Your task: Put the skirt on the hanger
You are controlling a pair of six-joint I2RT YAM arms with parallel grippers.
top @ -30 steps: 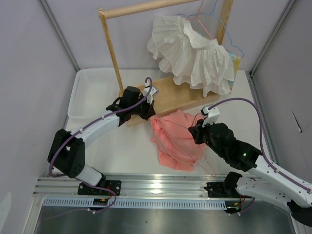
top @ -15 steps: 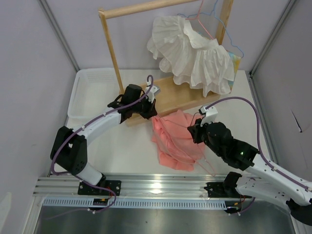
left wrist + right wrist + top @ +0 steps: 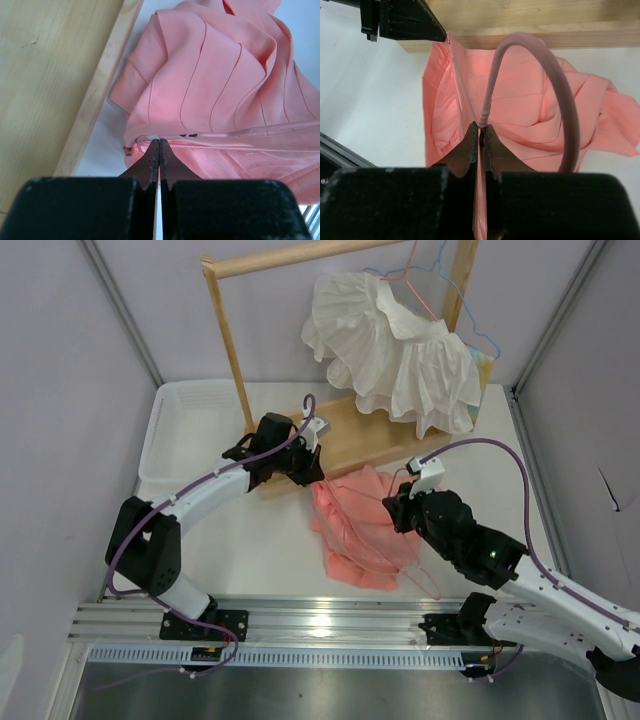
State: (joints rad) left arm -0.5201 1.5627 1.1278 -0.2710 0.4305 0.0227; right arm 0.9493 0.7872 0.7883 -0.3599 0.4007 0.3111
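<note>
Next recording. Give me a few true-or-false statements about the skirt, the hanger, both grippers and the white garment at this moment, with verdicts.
1. The salmon-pink pleated skirt lies on the white table in front of the wooden rack. True.
2. The right gripper is shut on the pale-pink wire hanger at the neck just below its hook. True.
3. The left gripper is wide open over the plastic tray. False: it is shut, its tips at the skirt's edge beside the rack's base.
4. The white ruffled garment lies flat on the table. False: it hangs from the rack.
</note>
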